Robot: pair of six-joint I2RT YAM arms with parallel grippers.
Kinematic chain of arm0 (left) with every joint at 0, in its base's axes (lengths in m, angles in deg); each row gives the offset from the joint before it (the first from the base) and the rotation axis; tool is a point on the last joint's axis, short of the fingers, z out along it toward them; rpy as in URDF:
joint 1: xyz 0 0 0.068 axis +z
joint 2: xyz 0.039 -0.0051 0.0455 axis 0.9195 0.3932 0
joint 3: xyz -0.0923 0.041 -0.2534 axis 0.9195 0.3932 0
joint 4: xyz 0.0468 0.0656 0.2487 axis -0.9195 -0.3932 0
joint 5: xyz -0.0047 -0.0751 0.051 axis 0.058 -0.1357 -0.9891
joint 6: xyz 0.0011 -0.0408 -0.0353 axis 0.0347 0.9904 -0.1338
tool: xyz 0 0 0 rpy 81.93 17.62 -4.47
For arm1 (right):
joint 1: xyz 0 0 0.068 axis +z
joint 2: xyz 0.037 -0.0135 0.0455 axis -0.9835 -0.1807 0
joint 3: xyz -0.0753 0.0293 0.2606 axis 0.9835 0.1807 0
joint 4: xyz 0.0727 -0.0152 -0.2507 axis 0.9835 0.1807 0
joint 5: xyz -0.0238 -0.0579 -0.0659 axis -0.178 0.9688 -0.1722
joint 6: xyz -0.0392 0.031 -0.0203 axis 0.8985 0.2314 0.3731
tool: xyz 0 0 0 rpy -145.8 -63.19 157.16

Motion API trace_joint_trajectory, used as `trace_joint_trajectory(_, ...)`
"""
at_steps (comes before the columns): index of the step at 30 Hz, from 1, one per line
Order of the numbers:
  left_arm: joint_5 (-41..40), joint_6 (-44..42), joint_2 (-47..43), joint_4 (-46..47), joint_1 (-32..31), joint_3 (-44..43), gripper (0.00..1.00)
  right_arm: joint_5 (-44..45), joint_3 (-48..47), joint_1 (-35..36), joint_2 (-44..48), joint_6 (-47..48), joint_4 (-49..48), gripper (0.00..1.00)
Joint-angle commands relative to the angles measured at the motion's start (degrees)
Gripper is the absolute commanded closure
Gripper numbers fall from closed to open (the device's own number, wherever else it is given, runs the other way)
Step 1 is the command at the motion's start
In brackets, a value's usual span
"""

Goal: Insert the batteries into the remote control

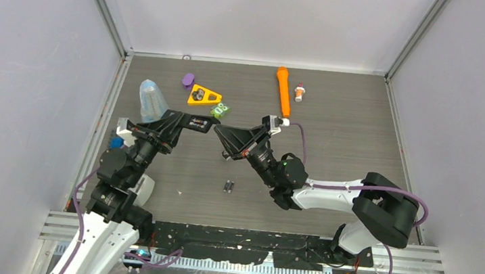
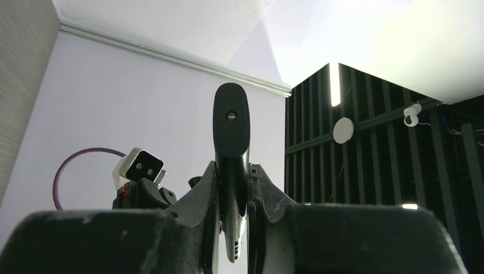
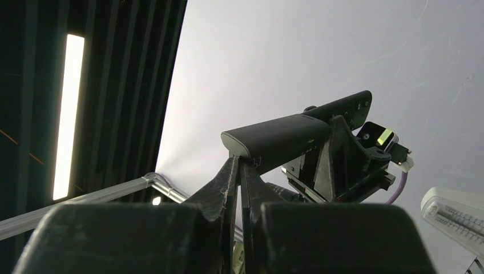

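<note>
While the remote control (image 3: 279, 140) is held clear of the counter (image 1: 347, 148), it is pinched edgewise by the left tool (image 2: 234, 168), whose jaws are closed onto its slim body. From that tool's own camera the bar is seen standing up out of the grip, away from the wrist, so that only a dark narrow side is shown.

The right tool (image 3: 240, 162) is set against the free end of the same bar. Its fingers are pressed almost together, with only a sliver of light left between them, and their tips are placed just under the bar's rounded end. Whether something thin is nipped there or the end is merely touched cannot be settled from this angle; nothing is clearly made out between the pads.

From the right tool, the long axis of the remote control is directed off to the right and slightly upward, toward the left tool, which is clamped further along it.

The batteries (image 1: 228, 186), of which two are made out, are laid side by side on the counter. They are found below the right tool's tips and a little back toward the arm bases, well apart from the remote control. They are judged nearer to the right tool than to the left. As the left tool is occupied, the pick is best given to the right arm, which would need to be lowered and tipped down to them.
</note>
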Motion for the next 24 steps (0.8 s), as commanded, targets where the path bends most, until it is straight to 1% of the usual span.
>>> trace_joint_trajectory(1,-1.21,-1.39,-0.44,0.07,0.22,-2.28,1.0,-0.59,-1.27,-0.05,1.86,0.33,-5.2,0.88)
trace_joint_trajectory(6,-1.81,-2.71,-1.1,-0.83,0.2,-1.9,1.0,-2.4,-1.44,-0.11,3.55,1.58,-1.78,0.83)
trace_joint_trajectory(9,-2.4,-3.56,-1.27,-1.16,0.2,-1.61,1.0,-4.16,-1.88,-0.06,5.63,3.04,0.98,0.77)
trace_joint_trajectory(10,-2.5,-3.83,-1.35,-1.19,0.2,-1.51,1.0,-4.62,-1.99,-0.06,6.05,3.74,2.61,0.76)
trace_joint_trajectory(13,-2.69,-4.55,-1.44,-1.15,0.2,-0.84,1.0,-6.45,-1.95,-0.05,8.61,4.94,7.0,0.66)
trace_joint_trajectory(17,-3.08,-6.73,-1.98,-3.54,0.2,0.14,1.0,-8.56,-1.14,-0.35,12.19,6.67,14.41,0.62)
trace_joint_trajectory(21,-5.94,-9.9,-3.96,-6.93,0.2,1.86,1.0,-8.77,1.16,-1.93,17.58,8.95,24.86,0.62)
trace_joint_trajectory(22,-6.6,-11.18,-4.75,-7.86,0.19,2.44,1.0,-8.77,1.46,-2.98,19.97,9.54,31.06,0.6)
trace_joint_trajectory(23,-7.35,-12.07,-5.66,-9.42,0.2,2.87,1.0,-8.77,1.84,-3.63,21.18,11.1,34.45,0.6)
trace_joint_trajectory(24,-8.07,-13.41,-6.64,-11.07,0.16,3.17,1.0,-8.79,2.0,-4.68,23.84,12.37,41.9,0.58)
